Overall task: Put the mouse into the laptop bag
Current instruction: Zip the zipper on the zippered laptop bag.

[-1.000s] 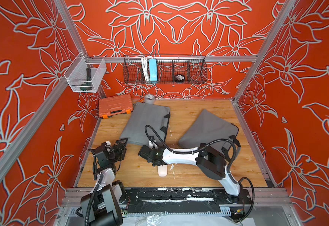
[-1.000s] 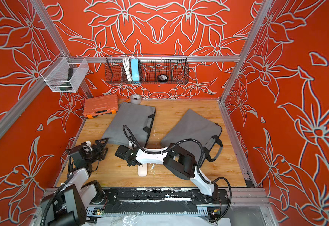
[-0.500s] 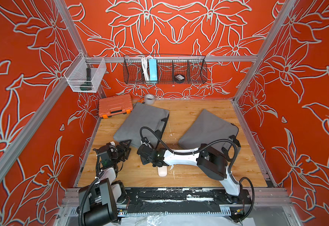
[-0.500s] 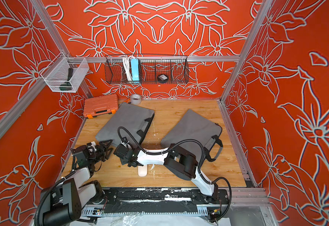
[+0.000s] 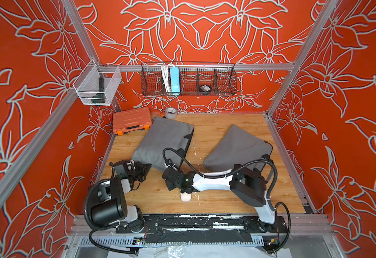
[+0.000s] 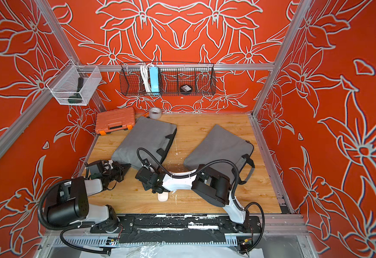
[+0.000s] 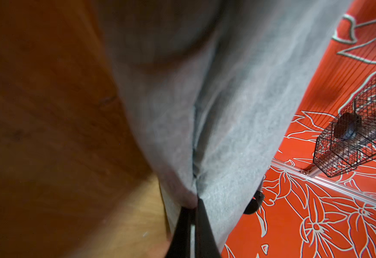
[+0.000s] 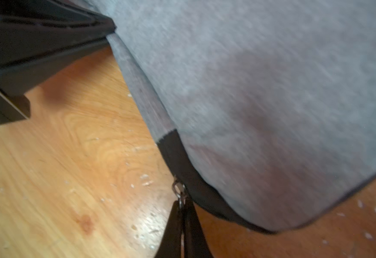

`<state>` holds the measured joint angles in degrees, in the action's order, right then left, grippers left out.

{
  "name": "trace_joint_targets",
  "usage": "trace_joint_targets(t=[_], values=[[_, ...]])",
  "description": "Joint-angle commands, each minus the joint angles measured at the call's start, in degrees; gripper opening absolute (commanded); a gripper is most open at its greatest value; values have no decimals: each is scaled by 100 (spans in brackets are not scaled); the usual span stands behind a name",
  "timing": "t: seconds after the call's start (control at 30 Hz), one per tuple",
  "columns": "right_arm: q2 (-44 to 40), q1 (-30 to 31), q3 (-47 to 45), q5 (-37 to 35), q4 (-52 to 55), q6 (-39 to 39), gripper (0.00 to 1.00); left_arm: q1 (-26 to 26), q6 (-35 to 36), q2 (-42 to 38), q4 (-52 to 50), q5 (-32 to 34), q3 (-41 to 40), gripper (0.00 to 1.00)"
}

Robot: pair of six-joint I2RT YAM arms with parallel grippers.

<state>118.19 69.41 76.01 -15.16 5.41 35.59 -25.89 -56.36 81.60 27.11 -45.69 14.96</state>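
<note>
Mouse (image 5: pixel 185 197) lies on our wooden table (image 5: pixel 216 204) toward the near edge, partly hidden by the right arm above it and outside the laptop bag (image 5: pixel 162 143). That grey bag lies left of centre. Our left gripper (image 7: pixel 192 207) is clenched on the fabric at its near-left corner. Our right gripper (image 8: pixel 181 206) pinches the zipper pull (image 8: pixel 178 189) at the bag's near corner. We see a second bag (image 5: pixel 236 149) lying to the right.

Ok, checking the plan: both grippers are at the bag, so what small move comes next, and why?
Probably draw the right gripper along the edge of the laptop bag to unzip it: it is shut on the zipper pull, the left gripper pinches the bag's corner as an anchor, and the mouse lies out on the table.
</note>
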Motion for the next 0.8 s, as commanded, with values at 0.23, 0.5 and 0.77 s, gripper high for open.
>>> trace_joint_targets(t=[0.23,0.5,0.77], values=[[-466,-437,-664,-186,67,25,0,-219,252,-359,-413,456,81,0],[-317,-441,-422,29,118,-172,0,-226,293,-840,-783,525,61,2],[53,-124,450,150,360,-429,0,-147,-45,-952,-1085,143,-244,74]])
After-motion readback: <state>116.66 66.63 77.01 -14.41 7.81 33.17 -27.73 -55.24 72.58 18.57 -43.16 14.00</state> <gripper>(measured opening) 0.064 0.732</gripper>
